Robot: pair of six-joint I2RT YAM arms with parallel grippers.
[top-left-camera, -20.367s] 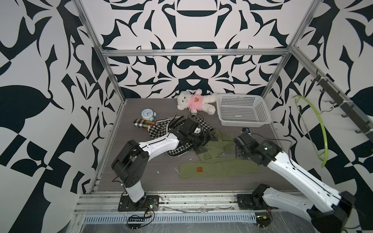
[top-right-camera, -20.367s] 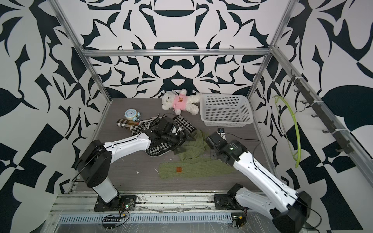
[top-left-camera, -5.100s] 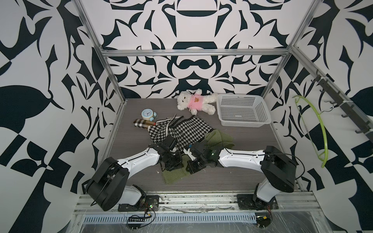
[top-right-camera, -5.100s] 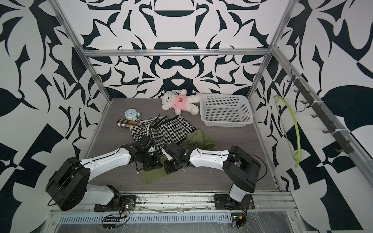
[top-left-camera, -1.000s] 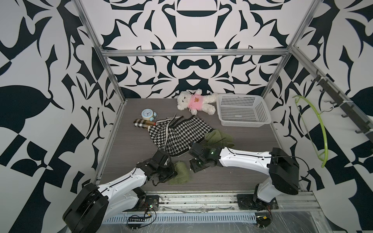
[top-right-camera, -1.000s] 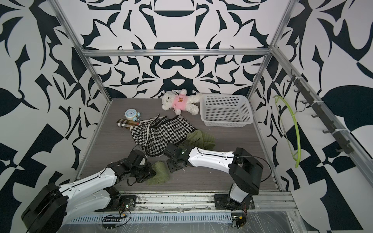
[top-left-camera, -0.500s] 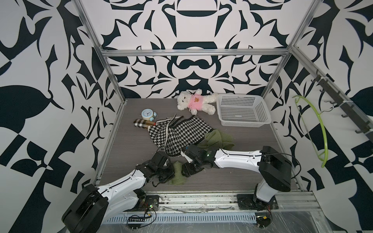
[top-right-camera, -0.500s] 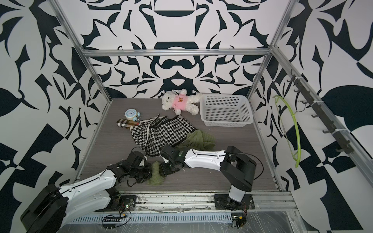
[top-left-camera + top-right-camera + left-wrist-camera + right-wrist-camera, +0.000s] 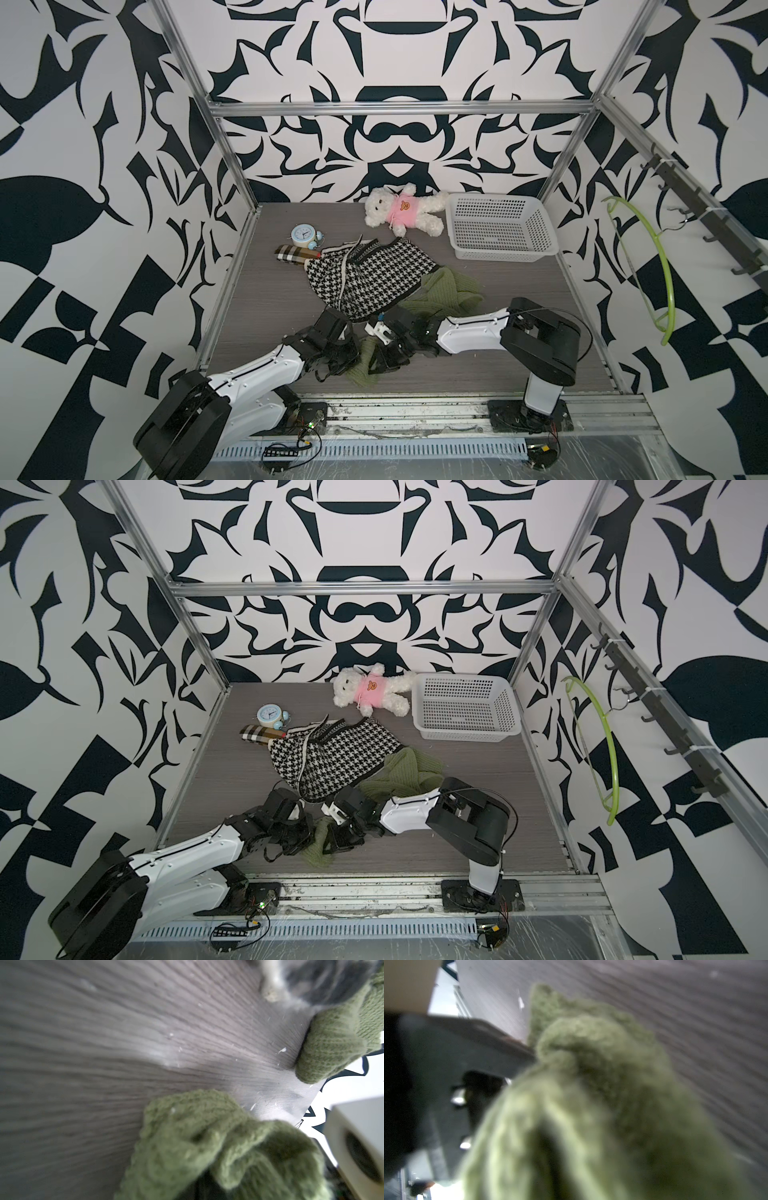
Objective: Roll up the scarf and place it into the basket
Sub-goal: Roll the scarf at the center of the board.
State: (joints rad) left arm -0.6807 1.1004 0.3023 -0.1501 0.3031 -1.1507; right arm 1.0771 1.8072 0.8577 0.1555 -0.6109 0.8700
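Rolling step was judged to be in hand, drop-off not yet reached. The scarf (image 9: 365, 363), green and knitted, was seen bunched into a rough roll near the front edge of the worktop (image 9: 257, 316). The left gripper (image 9: 351, 360) and right gripper (image 9: 384, 358) were each found clamped tight on it from opposite sides. A heap of green knit (image 9: 446, 291) was piled further back, against the right edge of a houndstooth cloth (image 9: 365, 274); whether it's joined to the roll couldn't be told. The basket (image 9: 498, 257) was parked empty at the back right corner, well apart. Next, probably, the roll would have to be tidied, then carried back-right without being let unravel.
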